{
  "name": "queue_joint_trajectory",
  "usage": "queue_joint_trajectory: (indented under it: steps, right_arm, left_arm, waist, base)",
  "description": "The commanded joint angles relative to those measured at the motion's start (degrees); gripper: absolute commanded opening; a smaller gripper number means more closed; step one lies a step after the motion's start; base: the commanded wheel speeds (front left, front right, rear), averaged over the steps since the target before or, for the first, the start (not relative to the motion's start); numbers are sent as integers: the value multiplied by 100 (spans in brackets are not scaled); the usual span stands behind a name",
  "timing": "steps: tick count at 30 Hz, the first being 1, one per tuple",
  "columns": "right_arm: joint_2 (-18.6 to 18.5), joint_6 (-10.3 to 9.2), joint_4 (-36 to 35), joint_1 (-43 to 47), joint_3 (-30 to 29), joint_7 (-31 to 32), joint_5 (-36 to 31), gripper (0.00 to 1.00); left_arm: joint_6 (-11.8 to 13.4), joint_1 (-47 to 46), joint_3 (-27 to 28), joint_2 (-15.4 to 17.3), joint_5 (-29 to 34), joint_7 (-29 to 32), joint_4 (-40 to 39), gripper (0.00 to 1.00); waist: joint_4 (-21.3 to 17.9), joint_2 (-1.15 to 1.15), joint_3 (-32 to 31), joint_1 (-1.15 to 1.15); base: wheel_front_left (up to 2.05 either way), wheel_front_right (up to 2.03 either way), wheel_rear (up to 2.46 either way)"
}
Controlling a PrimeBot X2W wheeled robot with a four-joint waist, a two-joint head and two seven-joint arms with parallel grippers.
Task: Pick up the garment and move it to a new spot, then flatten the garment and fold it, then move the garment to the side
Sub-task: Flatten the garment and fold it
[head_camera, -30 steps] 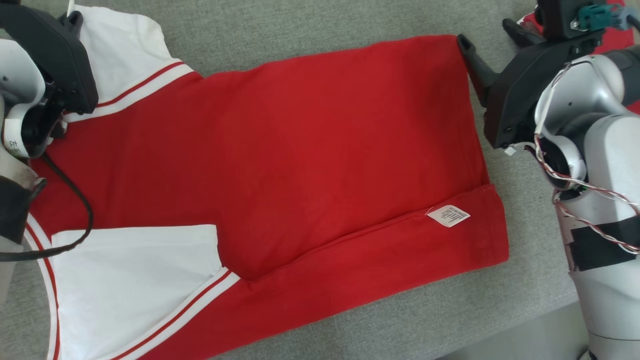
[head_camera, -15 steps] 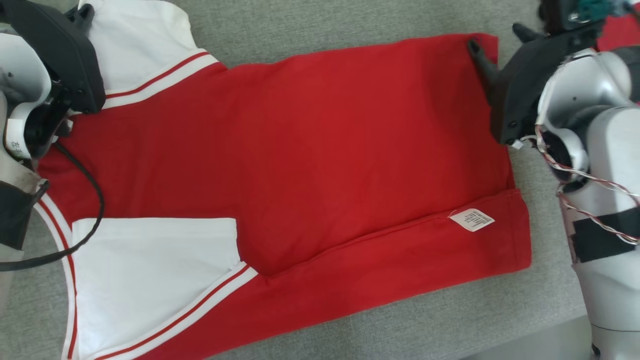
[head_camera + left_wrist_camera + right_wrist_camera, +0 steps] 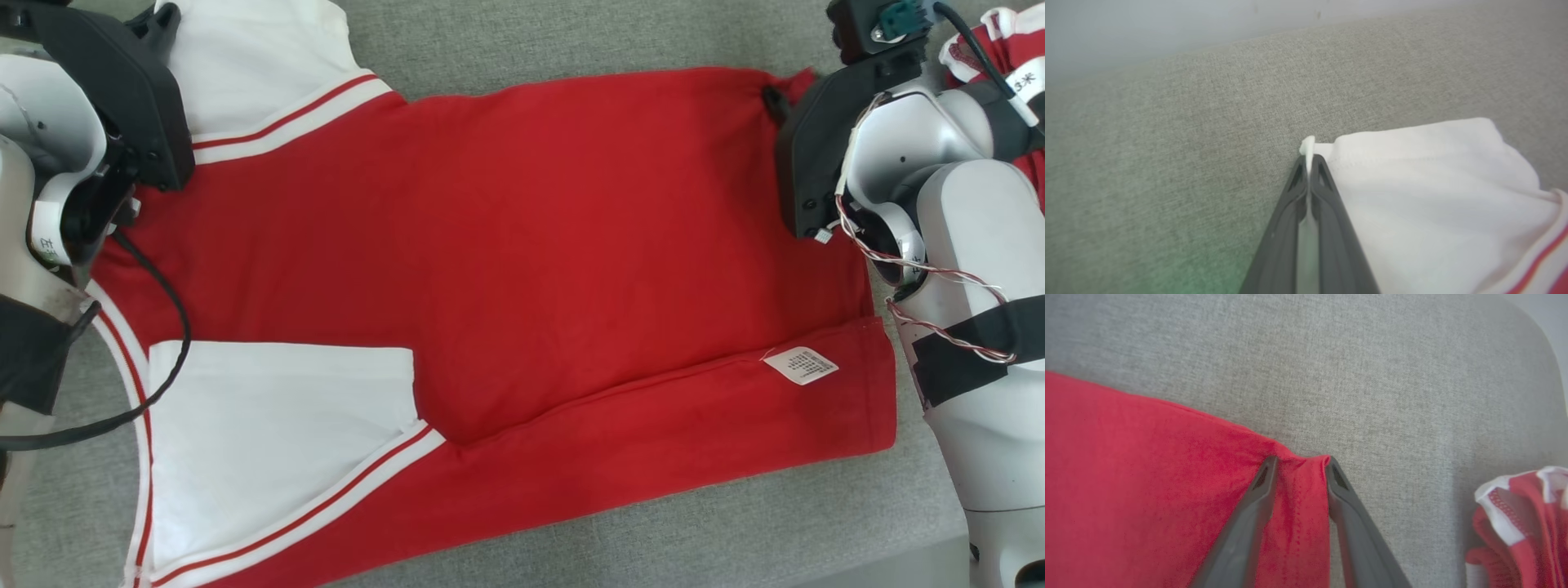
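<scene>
Garment [image 3: 522,245]: flat on the grey fabric surface [image 3: 571,33], long axis running across me, white sleeves to my left, hem to my right. Its far edge is met at 2 ends. My left gripper [image 3: 1309,161] is pinched tight on the white sleeve [image 3: 1433,183] edge. My right gripper [image 3: 1300,462] stands half open, 2 fingers astride the red hem corner [image 3: 1298,498], cloth bunched between them, not clamped. I judge the fold must come toward me.

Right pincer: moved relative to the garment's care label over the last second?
Yes. Against the care label, the right pincer has shifted toward the garment, now straddling its hem corner.
</scene>
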Motion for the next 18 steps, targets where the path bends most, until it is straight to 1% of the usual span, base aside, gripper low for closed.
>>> queue_joint_trajectory:
  steps: [1,5,9,13,14,18]
  right_arm:
    - [-6,15,204,177,52,158,57,0]
    - [-128,9,202,230,54,269,152,0]
    - [-177,8,56,170,-70,-96,50,0]
    - [-81,9,35,177,-153,-496,-93,0]
    - [-81,9,35,177,-153,-496,-93,0]
    - [-33,9,70,252,-205,-881,-144,0]
  left_arm:
    - [5,200,-26,72,-20,21,73,0]
    - [-10,205,3,52,-73,-103,6,0]
    - [-29,209,110,-37,-141,-489,-100,0]
    - [-51,270,258,-63,-157,-1049,-165,0]
    - [-51,270,258,-63,-157,-1049,-165,0]
    - [-118,417,412,-132,-310,-1569,-232,0]
  waist:
    - [27,0,-24,0]
    - [77,0,-80,0]
    - [121,0,-149,0]
    - [157,0,-253,0]
    - [157,0,-253,0]
    - [242,0,-389,0]
  base:
    - [0,0,0]
    - [0,0,0]
    - [0,0,0]
    - [0,0,0]
    - [0,0,0]
    - [0,0,0]
